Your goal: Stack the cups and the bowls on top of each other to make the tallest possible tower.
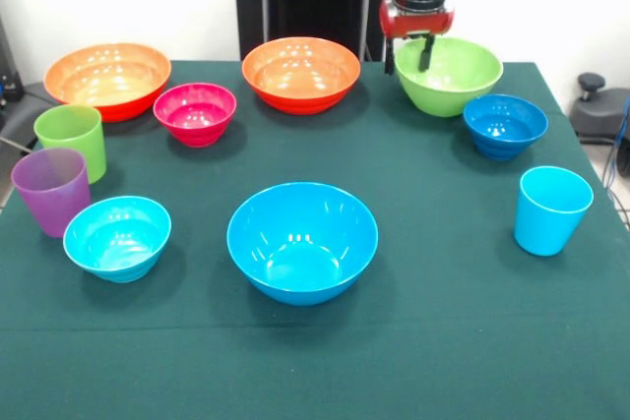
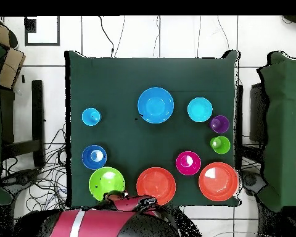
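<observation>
A: Hovering over lime green large bowl (image 1: 450, 76) at counter's (image 1: 413, 341) far edge, hand (image 1: 410, 54) was released, empty.
B: Tower?
A: None. Large blue bowl (image 1: 302, 241) sat alone, mid-counter.

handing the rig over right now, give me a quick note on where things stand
Hand: empty, fingers open, at the rim of the large lime green bowl, at the table's robot side.
Large bowls, all separate on the green cloth: two orange bowls along the robot side, the blue bowl mid-table.
Small bowls: magenta, dark blue, cyan.
Cups, all upright: lime green cup and purple cup side by side, light blue cup alone on the opposite side.
Done: nothing stacked yet.
Left: the whole tower.
</observation>
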